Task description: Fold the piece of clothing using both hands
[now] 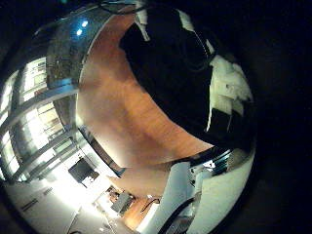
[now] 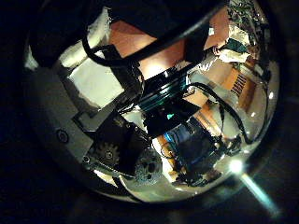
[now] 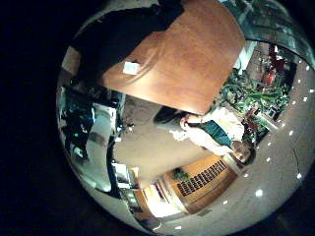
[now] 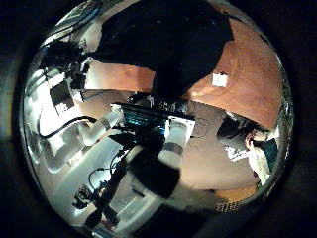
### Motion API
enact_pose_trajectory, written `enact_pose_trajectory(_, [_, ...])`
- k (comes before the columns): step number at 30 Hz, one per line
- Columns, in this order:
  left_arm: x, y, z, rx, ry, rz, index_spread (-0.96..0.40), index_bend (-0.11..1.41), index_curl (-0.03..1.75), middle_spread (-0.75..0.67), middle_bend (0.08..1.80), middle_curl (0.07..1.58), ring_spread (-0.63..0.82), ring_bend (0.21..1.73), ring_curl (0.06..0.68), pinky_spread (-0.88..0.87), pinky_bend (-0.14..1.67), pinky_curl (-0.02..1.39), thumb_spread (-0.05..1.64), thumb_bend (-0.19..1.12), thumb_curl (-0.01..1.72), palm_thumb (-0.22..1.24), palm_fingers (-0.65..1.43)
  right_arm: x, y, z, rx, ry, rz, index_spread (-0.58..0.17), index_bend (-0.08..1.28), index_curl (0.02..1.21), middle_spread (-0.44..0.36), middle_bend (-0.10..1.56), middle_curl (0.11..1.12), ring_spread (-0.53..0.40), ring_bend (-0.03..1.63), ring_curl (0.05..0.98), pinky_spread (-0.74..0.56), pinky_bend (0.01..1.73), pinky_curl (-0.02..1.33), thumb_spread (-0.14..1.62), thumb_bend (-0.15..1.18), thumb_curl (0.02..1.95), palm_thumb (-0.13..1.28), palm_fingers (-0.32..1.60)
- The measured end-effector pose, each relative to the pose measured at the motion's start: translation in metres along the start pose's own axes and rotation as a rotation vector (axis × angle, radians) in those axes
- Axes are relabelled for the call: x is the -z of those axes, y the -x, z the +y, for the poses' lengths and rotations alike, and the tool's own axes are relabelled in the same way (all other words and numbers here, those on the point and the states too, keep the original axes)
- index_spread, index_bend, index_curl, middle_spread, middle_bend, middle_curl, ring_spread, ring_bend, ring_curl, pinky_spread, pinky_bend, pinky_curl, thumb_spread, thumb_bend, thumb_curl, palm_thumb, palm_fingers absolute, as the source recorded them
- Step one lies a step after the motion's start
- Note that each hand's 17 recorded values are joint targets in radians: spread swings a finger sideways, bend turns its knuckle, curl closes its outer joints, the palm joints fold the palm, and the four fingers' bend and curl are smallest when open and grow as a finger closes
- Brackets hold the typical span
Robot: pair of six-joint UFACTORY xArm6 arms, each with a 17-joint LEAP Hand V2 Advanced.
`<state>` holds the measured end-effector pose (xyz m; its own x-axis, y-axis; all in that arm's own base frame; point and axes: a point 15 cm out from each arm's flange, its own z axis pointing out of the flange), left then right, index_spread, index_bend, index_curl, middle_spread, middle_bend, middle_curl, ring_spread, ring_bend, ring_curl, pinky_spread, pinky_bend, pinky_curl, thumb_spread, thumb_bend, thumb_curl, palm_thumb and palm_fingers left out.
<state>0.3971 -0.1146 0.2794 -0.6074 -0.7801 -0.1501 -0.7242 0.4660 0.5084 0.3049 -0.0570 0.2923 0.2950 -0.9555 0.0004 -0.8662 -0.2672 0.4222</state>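
The garment [image 3: 128,34] lies on the table [image 3: 192,59], spread in a loose, uneven heap rather than flat. Seen from the right hand's little finger side, it covers one end of the tabletop and reaches to that edge, and the rest of the wood is bare. A small tag [image 3: 131,68] lies on the bare wood just beside the cloth's rim, apart from it. The right thumb side view shows the same layout: the garment [image 4: 168,45] bunched with folds and ridges across it, the tag [image 4: 220,79] on the open table [image 4: 253,84] near its border.

The garment and much of the tabletop fit into both right palm views, so that palm is well clear of the cloth. Parts of the right hand [image 4: 170,139] reach in from the edge of its thumb side view, in front of the table's near side. I cannot tell how its fingers are set.

From the left little finger side the garment [image 1: 171,63] fills more of the view, lying on the table [image 1: 122,117]. Parts of the left hand [image 1: 229,93] show across the cloth's edge there. I cannot tell whether they touch it, nor whether that hand is wide or curled. The left thumb side view is mostly that hand's own body, with strips of table [image 2: 131,37] behind it.
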Motion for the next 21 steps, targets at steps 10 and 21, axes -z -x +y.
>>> enact_pose_trajectory(10, [0.004,0.018,-0.006,0.007,-0.015,0.026,-0.65,0.78,1.06,-0.52,1.16,0.98,-0.39,1.55,0.574,-0.56,1.26,0.93,1.03,-0.02,0.66,0.75,0.98,-0.057,0.027,-0.038,-0.007,-0.038,0.038,-0.326,0.16,0.29,-0.115,0.42,0.44,-0.142,0.79,0.307,0.09,0.63,0.19,1.14,-0.03,0.23,0.25,0.37])
enact_pose_trajectory(21, [0.003,0.033,-0.002,0.001,-0.018,0.052,-0.68,0.72,1.16,-0.52,1.15,0.99,-0.39,1.55,0.567,-0.58,1.22,0.98,1.04,-0.01,0.67,0.74,0.98,-0.086,0.066,-0.053,-0.021,-0.023,0.084,-0.238,0.18,0.32,-0.056,0.37,0.43,-0.045,0.72,0.285,0.18,0.65,0.18,1.02,-0.02,0.26,0.22,0.25])
